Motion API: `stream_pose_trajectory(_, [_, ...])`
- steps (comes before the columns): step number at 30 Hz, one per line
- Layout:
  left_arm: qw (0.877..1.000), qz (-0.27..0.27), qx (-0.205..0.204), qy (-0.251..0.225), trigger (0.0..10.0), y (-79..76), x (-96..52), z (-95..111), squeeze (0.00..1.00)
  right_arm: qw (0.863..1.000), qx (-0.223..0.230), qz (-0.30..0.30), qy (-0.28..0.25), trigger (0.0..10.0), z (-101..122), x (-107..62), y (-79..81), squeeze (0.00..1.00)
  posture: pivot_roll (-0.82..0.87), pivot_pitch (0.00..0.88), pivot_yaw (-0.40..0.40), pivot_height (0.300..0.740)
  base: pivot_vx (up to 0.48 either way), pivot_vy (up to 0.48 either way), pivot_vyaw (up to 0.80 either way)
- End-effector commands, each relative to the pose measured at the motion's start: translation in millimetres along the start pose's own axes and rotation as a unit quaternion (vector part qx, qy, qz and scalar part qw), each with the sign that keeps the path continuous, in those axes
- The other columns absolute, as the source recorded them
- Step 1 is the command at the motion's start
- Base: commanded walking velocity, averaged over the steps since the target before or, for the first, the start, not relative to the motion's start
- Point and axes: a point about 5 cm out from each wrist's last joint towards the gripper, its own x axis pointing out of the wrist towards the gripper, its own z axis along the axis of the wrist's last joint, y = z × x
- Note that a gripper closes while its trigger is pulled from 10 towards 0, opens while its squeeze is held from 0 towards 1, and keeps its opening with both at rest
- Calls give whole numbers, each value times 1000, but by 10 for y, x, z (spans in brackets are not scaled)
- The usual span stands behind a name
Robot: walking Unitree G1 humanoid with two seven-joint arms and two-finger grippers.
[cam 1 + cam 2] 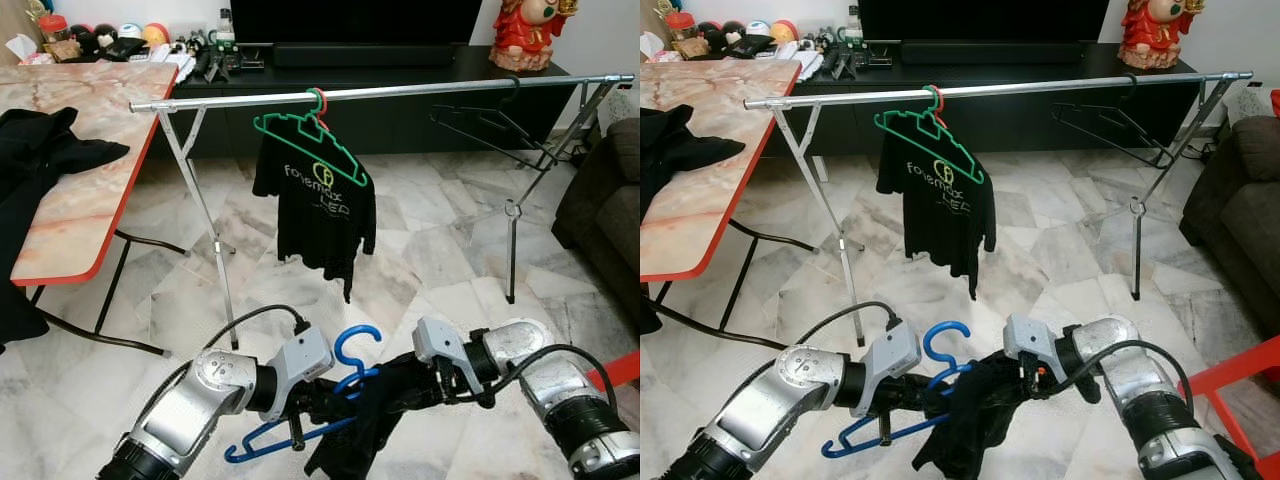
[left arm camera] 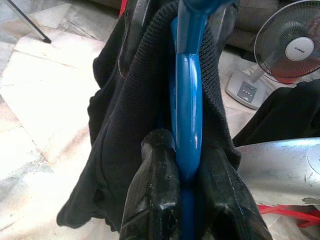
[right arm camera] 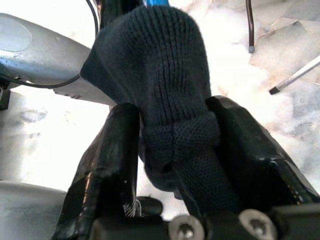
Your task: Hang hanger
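Between left gripper [image 2: 187, 200] jaws, blue hanger [image 2: 187, 100], right gripper [image 3: 172, 150] pinching black garment [image 3: 160, 65]

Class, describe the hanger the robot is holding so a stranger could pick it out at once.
Start at the long metal rail across the room, then drop to the robot's two silver arms in front of it. The blue hanger, draped with dark cloth, sits between them; the rail's hangers are green, red and black.

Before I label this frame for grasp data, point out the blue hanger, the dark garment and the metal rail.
blue hanger [image 1: 357, 345], left eye view, on its hook.
dark garment [image 3: 165, 65], right wrist view, on the knit fold above the fingers.
metal rail [image 1: 420, 92], left eye view, on the bare bar.
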Motion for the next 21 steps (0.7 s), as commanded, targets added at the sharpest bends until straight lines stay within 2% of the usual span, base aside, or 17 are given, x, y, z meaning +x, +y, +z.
stream_pose_trajectory(1, [999,-20,37,-15,10000,-31,57,156,0,999,-23,40,-5,0,71,101,39,0,4,127,-40,740,0,0,0])
stream_pose_trajectory(9, [998,-29,51,-14,10000,-44,60,204,0,998,-22,55,9,0,33,116,66,0,0,109,-34,740,0,0,0])
stream_pose_trajectory(16, [997,-35,62,-16,10000,-47,80,248,0,996,-33,64,46,0,-34,129,100,0,-1,101,-35,740,0,0,0])
stream_pose_trajectory(21, [997,-36,65,-17,10000,-52,86,261,0,996,-33,63,47,0,-38,130,101,0,-1,95,-36,740,0,0,0])
